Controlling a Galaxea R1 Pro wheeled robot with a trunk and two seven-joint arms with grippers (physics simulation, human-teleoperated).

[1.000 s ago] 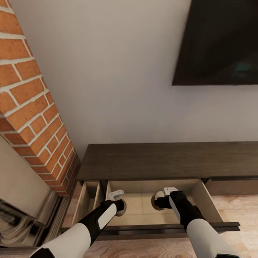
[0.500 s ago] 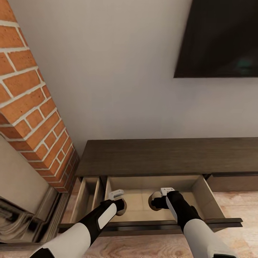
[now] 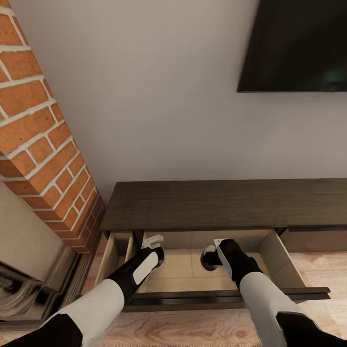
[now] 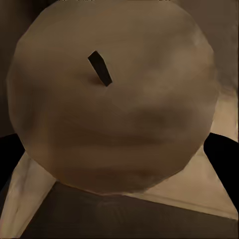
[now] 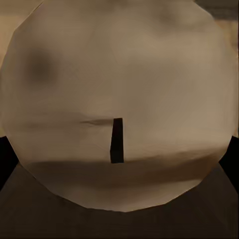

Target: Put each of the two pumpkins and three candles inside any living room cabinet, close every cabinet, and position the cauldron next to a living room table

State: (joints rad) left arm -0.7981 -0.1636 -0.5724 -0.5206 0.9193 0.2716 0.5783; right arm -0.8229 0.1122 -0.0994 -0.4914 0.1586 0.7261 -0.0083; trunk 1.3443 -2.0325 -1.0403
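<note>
In the head view, we are reaching both arms down into the open drawer (image 3: 277,250) of the cabinet (image 3: 226,205), which runs across the lower half of the frame under the wall and the dark screen (image 3: 299,46) at upper right. Compared with a second ago the whole picture has slid, so our camera is tilting; but the arms are also sinking deeper, with the left gripper (image 3: 155,246) and right gripper (image 3: 210,255) now sitting further toward the drawer's back. A pale round shape at the right gripper is the right pumpkin (image 3: 208,251); the left one is mostly hidden behind the wrist here. From this view we cannot tell how wide either pair of fingers stands.

In the left wrist view, we are looking at the left pumpkin (image 4: 112,94), stem up-left of centre, with dark finger shapes at both lower edges, so we are judging it clasped rather than free. The drawer floor is showing pale beneath it.

In the right wrist view, the right pumpkin spans the picture, dark fingers at both lower corners, likewise looking gripped.

We are judging both pumpkins to be inside the drawer's outline and close to release; candles, closing and cauldron are remaining.
</note>
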